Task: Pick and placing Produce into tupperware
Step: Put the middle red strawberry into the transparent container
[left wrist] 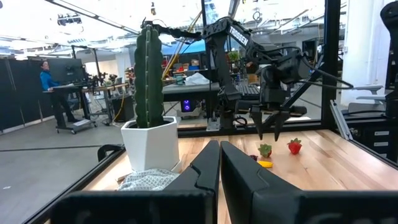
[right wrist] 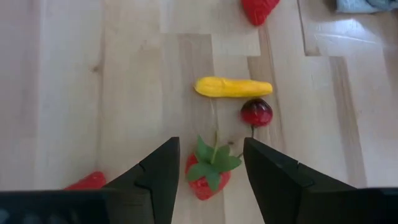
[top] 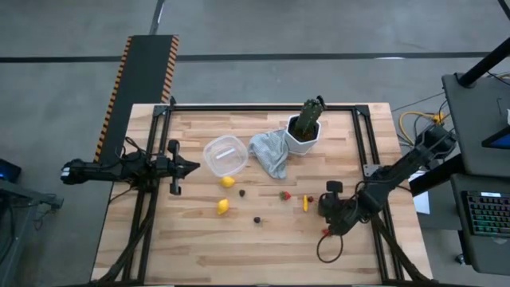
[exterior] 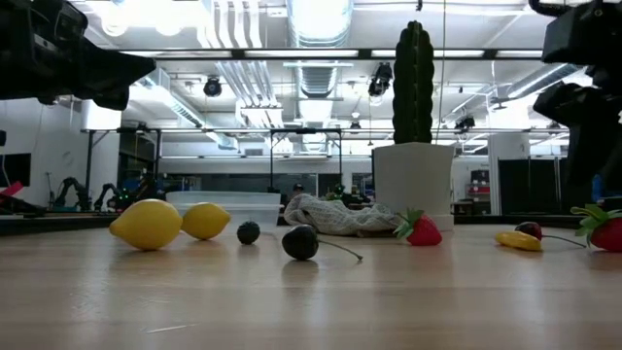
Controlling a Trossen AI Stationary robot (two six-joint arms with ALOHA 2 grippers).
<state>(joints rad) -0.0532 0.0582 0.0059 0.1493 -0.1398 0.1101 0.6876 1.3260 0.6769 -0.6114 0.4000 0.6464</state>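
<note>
With my right gripper spread open astride a strawberry, not yet gripping, my left gripper waits clenched empty near the tupperware

On the table, the tupperware lies left of the cloth and potted cactus. Two lemons lie before it, a strawberry farther right.

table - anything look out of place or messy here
Only the grey cloth: it lies crumpled between the tupperware and the white pot, touching the pot. The fruit is scattered loose on the table, none in the tupperware yet, as expected. Nothing looks spilled or damaged.
</note>
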